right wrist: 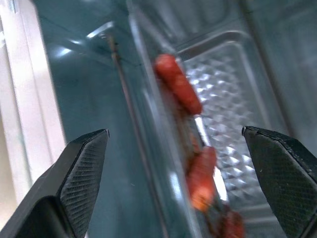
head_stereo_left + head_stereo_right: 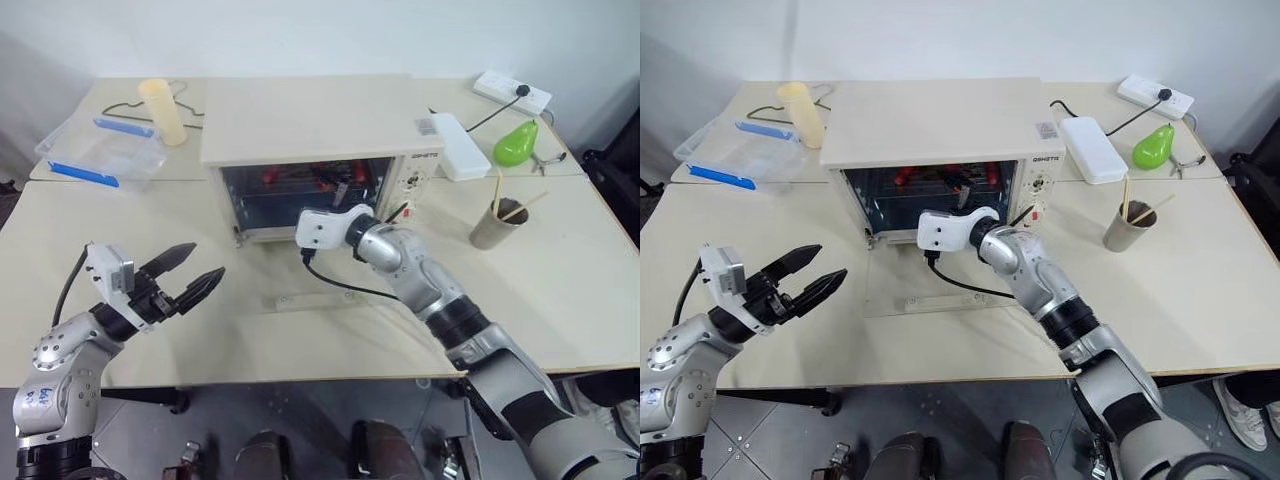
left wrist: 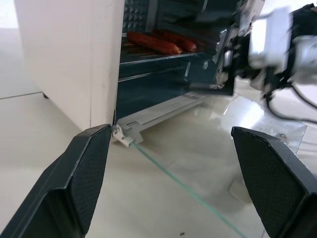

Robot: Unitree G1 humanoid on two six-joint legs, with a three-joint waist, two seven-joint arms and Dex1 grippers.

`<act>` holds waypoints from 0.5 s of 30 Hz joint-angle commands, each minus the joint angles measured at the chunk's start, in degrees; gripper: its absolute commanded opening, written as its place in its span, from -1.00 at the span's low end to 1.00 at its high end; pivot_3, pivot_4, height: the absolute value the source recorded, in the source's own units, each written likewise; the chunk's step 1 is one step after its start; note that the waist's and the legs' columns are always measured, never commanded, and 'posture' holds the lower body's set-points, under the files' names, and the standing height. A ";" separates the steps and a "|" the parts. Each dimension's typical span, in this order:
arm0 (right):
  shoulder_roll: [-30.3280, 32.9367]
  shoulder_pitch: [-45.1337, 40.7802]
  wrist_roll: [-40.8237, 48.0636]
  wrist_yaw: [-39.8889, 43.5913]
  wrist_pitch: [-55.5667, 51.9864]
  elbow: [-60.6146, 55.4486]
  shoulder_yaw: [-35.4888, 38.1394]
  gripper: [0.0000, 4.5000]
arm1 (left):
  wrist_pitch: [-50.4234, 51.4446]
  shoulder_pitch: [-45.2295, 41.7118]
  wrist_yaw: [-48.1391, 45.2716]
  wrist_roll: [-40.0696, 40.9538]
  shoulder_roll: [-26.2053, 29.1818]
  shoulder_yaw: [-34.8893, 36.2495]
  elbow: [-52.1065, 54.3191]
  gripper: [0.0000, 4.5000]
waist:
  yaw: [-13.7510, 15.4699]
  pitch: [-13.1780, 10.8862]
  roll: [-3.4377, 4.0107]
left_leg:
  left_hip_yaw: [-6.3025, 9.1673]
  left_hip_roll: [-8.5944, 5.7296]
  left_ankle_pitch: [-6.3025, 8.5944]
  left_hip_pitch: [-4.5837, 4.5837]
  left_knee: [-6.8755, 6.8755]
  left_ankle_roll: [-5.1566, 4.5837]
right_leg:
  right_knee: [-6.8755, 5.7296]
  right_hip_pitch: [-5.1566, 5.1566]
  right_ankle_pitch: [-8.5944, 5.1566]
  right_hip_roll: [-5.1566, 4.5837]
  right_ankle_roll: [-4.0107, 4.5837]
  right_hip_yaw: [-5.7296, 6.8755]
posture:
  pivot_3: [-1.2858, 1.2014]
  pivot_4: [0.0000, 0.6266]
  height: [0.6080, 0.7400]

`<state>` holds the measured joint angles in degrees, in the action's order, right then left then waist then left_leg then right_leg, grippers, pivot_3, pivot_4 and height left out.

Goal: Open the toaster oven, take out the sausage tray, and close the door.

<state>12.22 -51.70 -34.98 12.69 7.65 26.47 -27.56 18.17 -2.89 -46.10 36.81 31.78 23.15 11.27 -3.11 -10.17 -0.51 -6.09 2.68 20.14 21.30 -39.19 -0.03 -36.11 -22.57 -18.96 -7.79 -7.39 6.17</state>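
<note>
The right gripper (image 1: 176, 148) gapes wide at the mouth of the cream-white boxy toaster oven (image 2: 320, 135) — inside, three red sausages (image 1: 179, 91) on one shiny ridged metal tray (image 1: 233, 99). The glass door (image 2: 940, 290) lies flat open. The left gripper (image 2: 197, 273), fingers spread, hovers over the table, holding nothing.

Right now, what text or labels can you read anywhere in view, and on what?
Toaster oven, brand print above the knobs: too small to read.
Toaster oven top, grey sticker at the right corner: unreadable.
Left arm, blue handwriting on the grey shell: illegible.
White power strip: no legible text.
</note>
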 commanded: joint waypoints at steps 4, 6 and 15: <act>-2.76 -6.00 -1.41 -4.29 0.60 7.15 0.07 0.76 | -1.26 -0.93 -0.60 0.73 0.80 0.67 1.45 0.84 | -0.57 0.00 0.00 | 0.02 0.01 0.00 0.00 0.01 0.00 | -0.02 0.00 0.00 0.00 0.00 0.01 | 0.03 -0.52 1.00; -3.79 -7.86 -1.95 -5.87 -0.57 10.47 0.01 0.47 | -1.48 -1.01 -0.66 0.48 0.82 0.58 1.38 0.84 | -0.91 0.00 0.00 | 0.04 0.03 -0.01 0.00 0.01 0.02 | -0.04 0.00 0.00 0.03 0.00 0.01 | 0.03 -0.52 1.00; -4.03 -10.06 -2.43 -7.45 2.32 12.56 -0.55 -0.87 | -4.17 -4.08 0.33 -0.71 -0.05 -0.34 0.53 0.84 | -1.72 0.00 0.00 | 0.22 0.02 -0.02 0.00 0.07 0.05 | -0.18 0.00 0.00 0.03 0.00 0.01 | 0.03 -0.52 1.00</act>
<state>8.58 -60.02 -38.23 6.78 8.56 40.98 -29.09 15.66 -5.91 -46.23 35.98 31.67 22.14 10.69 -4.83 -10.17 -0.50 -5.85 2.69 20.12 21.31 -39.12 0.02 -36.29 -22.57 -18.96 -7.75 -7.39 6.19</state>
